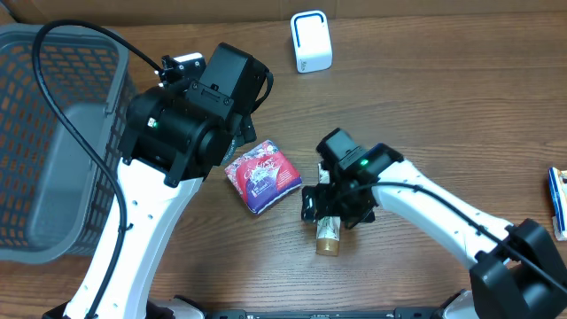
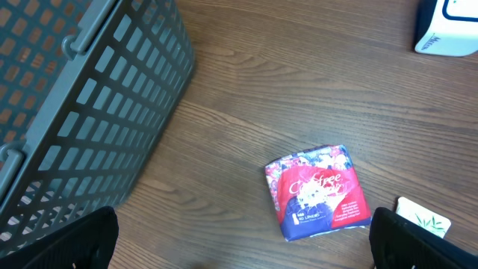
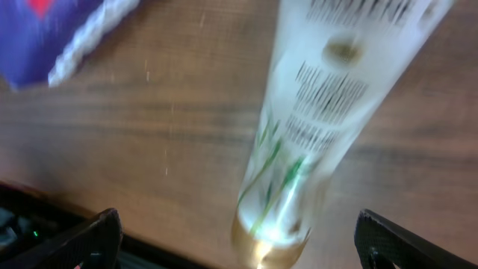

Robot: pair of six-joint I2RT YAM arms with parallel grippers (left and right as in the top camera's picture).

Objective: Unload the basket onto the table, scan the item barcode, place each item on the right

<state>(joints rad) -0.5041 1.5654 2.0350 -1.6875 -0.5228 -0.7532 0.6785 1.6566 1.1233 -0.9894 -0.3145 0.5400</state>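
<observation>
Right wrist view | tube lies flat on table, barcode up | judged light, squashy, slick; best pinched across the stiffer cap end | right gripper spread wide over it, holding nothing | left gripper spread, empty | packet just beside

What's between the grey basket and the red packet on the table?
Only bare wooden table, as the left wrist view shows, from the basket to the packet.

Mock shop checkout: wooden table, grey mesh basket, white scanner box, red packet, barcoded tube.
</observation>
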